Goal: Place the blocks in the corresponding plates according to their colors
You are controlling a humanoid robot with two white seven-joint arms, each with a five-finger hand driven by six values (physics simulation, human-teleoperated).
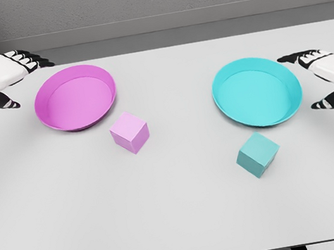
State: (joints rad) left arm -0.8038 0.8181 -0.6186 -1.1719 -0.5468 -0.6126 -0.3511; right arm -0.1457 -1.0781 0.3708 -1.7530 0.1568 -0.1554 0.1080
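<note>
A pink block sits on the white table just in front of the magenta plate, slightly to its right. A teal block lies in front of the cyan plate. Both plates hold nothing. My left hand hovers at the far left, beside the magenta plate, fingers spread and holding nothing. My right hand hangs at the right edge next to the cyan plate, fingers relaxed and holding nothing. Neither hand touches a block.
The white table ends at a front edge near the bottom of the view. A grey wall runs behind its far edge.
</note>
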